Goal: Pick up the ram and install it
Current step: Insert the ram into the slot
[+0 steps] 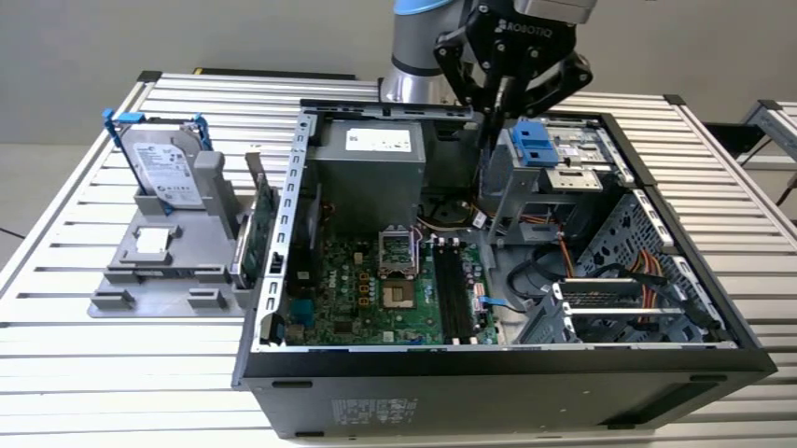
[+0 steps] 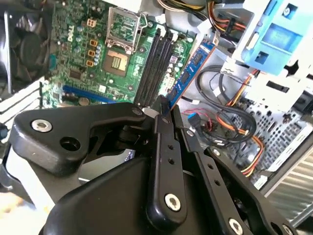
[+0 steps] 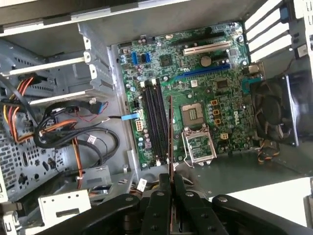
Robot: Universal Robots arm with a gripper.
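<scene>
The ram (image 2: 191,71) is a thin blue-green stick with black chips, and my gripper (image 2: 164,106) is shut on one end of it. It hangs inside the open computer case (image 1: 498,359), above the motherboard (image 1: 361,299). In the first wrist view the ram (image 3: 170,132) shows edge-on, running out from my gripper (image 3: 171,177) alongside the black memory slots (image 3: 154,122). In the second wrist view it sits just beside those slots (image 2: 154,61), apart from them. In the exterior view my gripper (image 1: 501,107) is over the case's back half, with the ram (image 1: 487,182) pointing down.
A silver hard drive with blue rails (image 1: 168,168) stands in a grey holder (image 1: 156,271) on the exterior view's left. A green card (image 1: 253,233) leans beside the case wall. Orange and black cables (image 2: 230,122), a blue drive bay (image 1: 536,142), the processor socket (image 3: 193,117) and a fan (image 3: 274,110) surround the slots.
</scene>
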